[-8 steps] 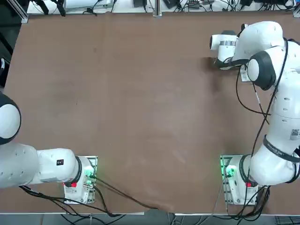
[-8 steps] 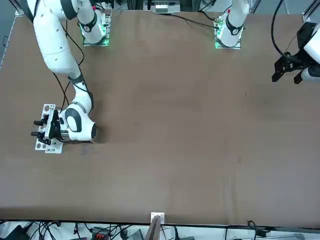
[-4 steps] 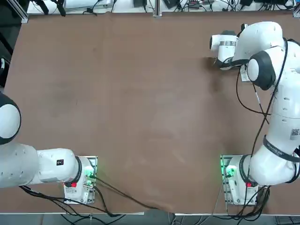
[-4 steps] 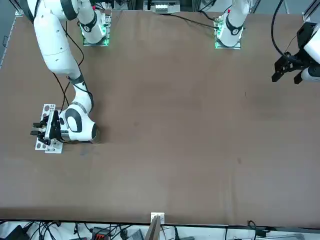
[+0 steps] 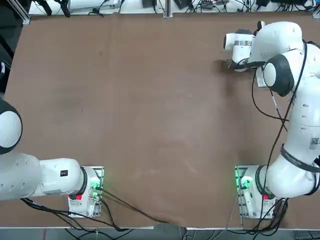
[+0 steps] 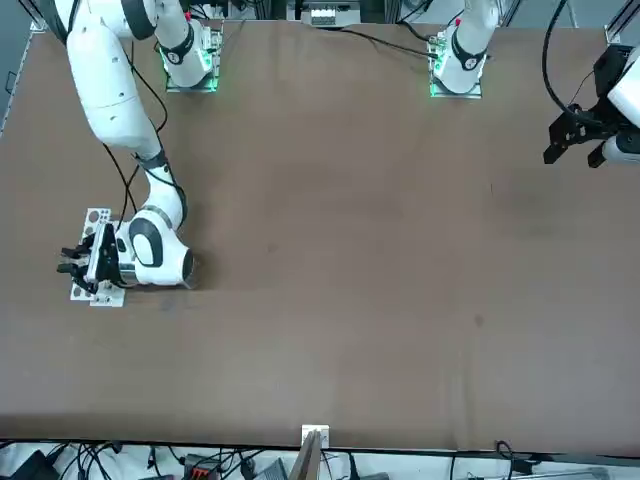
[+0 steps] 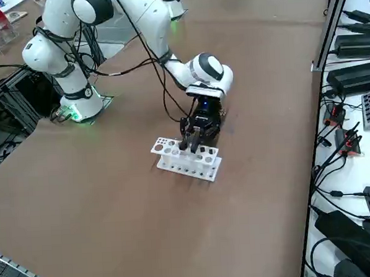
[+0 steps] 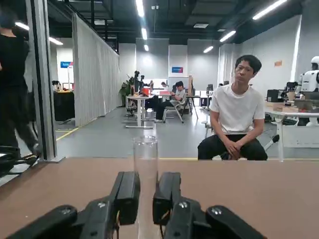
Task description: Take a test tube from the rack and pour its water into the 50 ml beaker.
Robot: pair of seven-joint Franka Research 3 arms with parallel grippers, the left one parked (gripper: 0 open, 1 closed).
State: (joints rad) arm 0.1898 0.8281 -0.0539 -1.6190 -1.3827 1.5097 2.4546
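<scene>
White glossy right arm [image 5: 295,100] showing dark joint rings, black cable trailing along it. Base [image 5: 248,192] glowing green. Black gripper [image 8: 145,199] with blocky pads.

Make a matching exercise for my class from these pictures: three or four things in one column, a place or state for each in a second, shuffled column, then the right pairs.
Things:
1. test tube
2. right gripper
3. rack
4. person in a white T-shirt

Places or states:
A. white, standing on the brown table
B. seated beyond the table's far edge
C. upright between two black fingers
D. shut on the glass, over the rack

Pairs: 1-C, 2-D, 3-A, 4-B
</scene>
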